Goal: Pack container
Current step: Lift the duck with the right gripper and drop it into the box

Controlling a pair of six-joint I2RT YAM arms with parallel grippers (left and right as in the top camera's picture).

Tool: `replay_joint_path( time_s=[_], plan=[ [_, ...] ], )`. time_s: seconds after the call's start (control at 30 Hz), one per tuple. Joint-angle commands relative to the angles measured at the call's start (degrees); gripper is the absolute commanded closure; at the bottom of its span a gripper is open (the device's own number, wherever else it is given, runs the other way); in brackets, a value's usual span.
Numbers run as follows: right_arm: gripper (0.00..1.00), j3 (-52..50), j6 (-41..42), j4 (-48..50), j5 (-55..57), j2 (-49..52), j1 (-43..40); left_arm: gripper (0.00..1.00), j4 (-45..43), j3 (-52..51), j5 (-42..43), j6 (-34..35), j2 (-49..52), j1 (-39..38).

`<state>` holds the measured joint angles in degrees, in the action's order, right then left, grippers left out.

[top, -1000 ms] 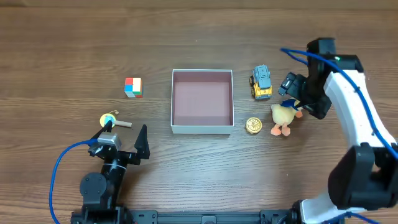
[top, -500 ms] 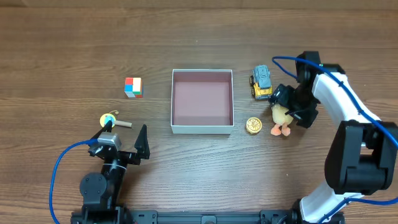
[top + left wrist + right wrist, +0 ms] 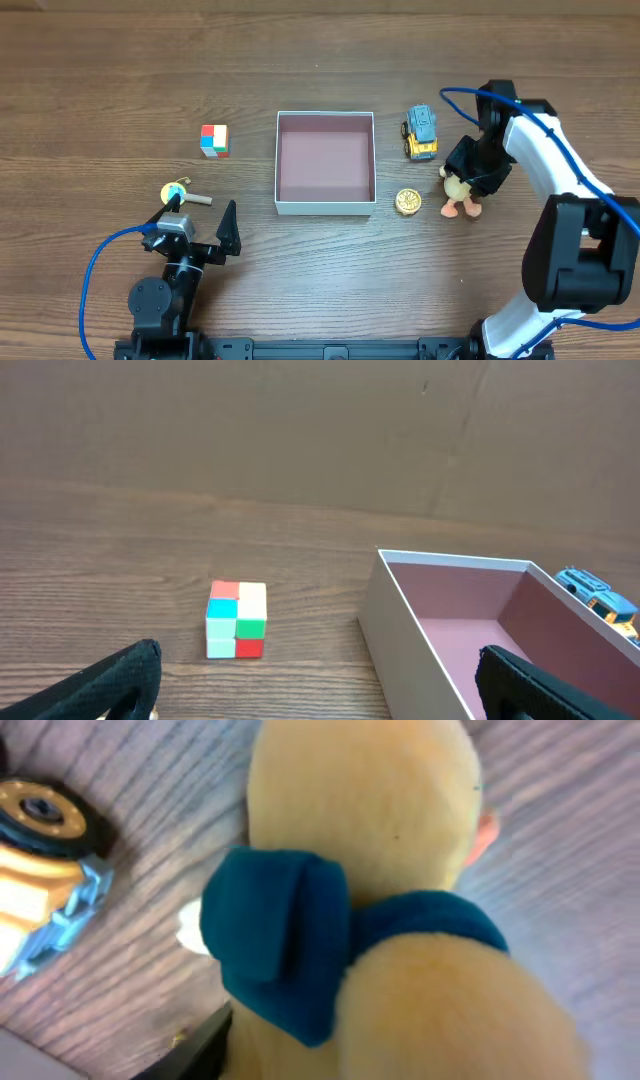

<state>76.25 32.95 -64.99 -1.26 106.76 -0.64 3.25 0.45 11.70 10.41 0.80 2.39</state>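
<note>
The container, a square white-walled box with a pinkish-brown inside, sits mid-table with nothing in it; its near wall shows in the left wrist view. To its right lies a yellow plush duck with a blue bow. My right gripper is down over the duck and shut on it. In the right wrist view the duck fills the frame, with one dark finger against its side. My left gripper rests open at the front left, holding nothing.
A multicoloured cube lies left of the container. A yellow and blue toy truck stands right of it, with a gold disc near the container's front right corner. A small yellow toy with a stick lies by my left gripper.
My right arm has swung in and come down onto the duck, and its jaws have shut on it. The duck has shifted slightly. The left arm has not moved.
</note>
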Motion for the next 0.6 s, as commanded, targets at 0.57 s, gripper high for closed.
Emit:
replay_joint_path(
  time_s=[0.57],
  plan=[
    [0.61, 36.3, -9.0, -19.2, 4.5, -0.2, 33.6, 0.0, -0.1, -0.2, -0.3, 0.3, -0.2, 0.2]
  ],
)
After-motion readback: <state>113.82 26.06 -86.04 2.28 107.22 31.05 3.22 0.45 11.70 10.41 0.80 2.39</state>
